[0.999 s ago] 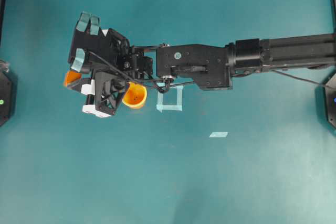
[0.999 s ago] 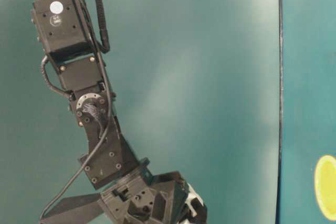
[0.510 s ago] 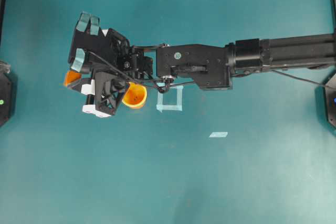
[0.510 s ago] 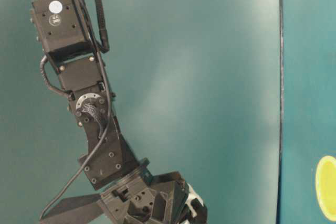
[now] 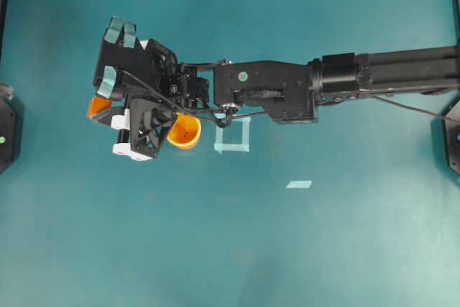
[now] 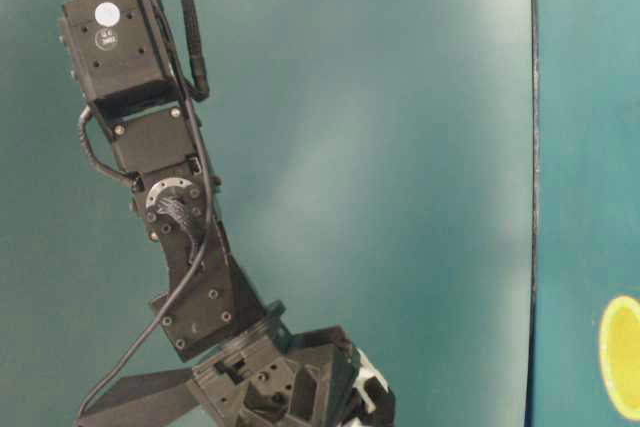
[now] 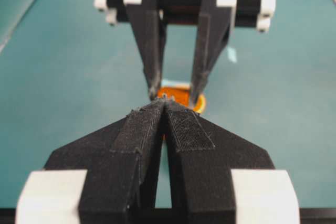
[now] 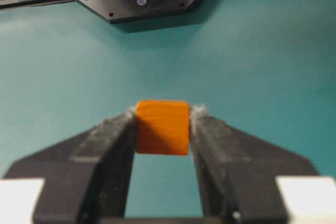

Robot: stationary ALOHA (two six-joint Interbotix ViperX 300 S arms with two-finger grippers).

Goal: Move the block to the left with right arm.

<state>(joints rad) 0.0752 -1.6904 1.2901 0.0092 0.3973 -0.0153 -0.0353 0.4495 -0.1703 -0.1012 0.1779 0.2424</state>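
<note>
The orange cup [image 5: 185,131] looks empty; the block [image 8: 163,127] sits in the right pincer [image 8: 163,129].

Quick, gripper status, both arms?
Left gripper: closed, holding nothing.
Right gripper: closed on the orange block.
</note>
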